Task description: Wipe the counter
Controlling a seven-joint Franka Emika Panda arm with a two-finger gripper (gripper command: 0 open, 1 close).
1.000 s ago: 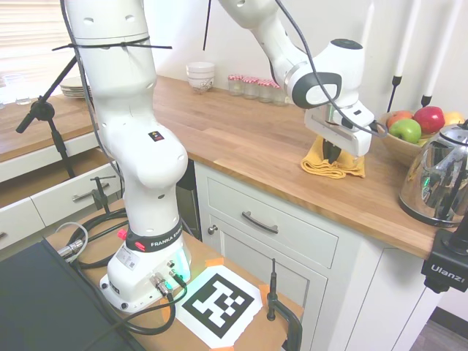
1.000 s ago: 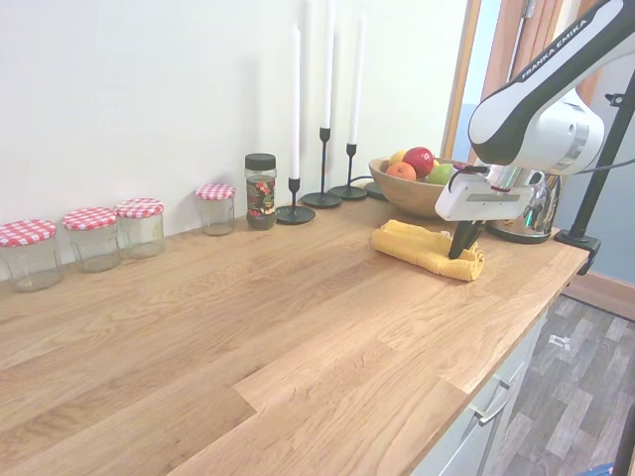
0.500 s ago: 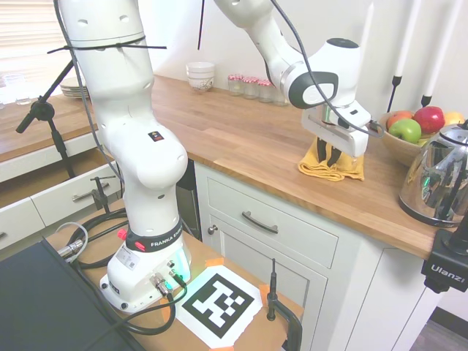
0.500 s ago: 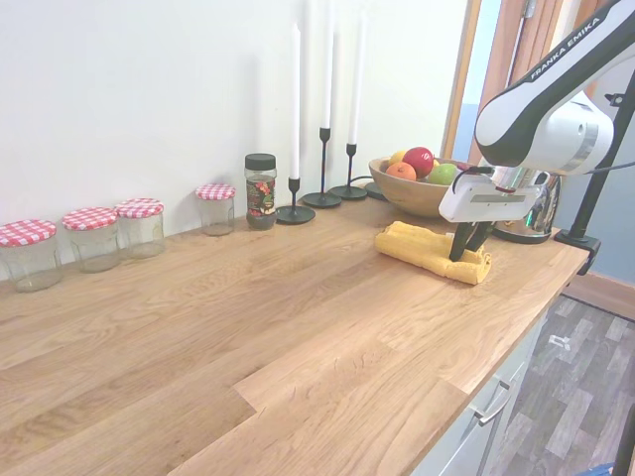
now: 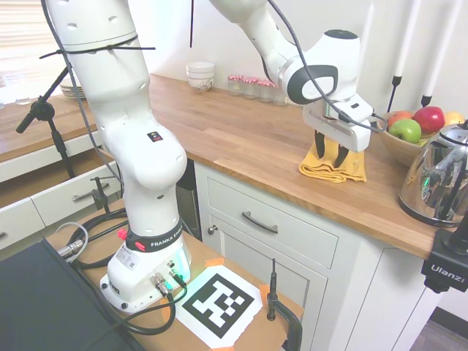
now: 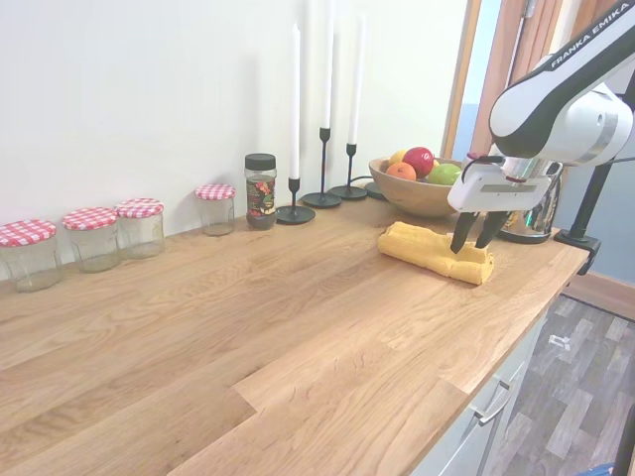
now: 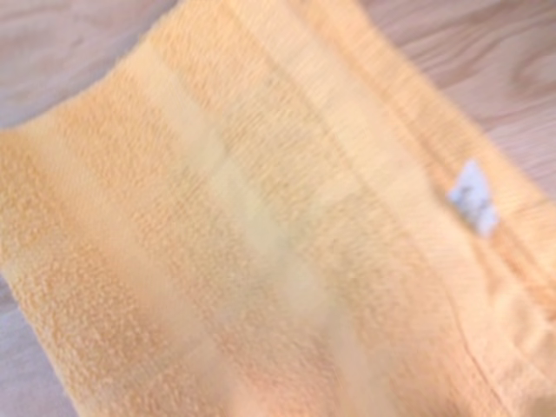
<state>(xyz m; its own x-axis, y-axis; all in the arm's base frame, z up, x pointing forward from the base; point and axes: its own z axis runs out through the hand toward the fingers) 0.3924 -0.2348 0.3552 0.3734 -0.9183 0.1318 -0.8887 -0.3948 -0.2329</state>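
Second exterior view: tool (image 6: 473, 242) hangs point-down with its two fingers parted more than half way, holding nothing, tips at or just above a folded yellow cloth (image 6: 432, 253). Cloth lies flat on the wooden desk (image 6: 268, 327), near its front edge. Fruit bowl (image 6: 417, 193) stands just behind the cloth; kettle (image 5: 439, 179) near, to one side. Wrist view: cloth fills the frame, blurred, small white label (image 7: 473, 198) showing
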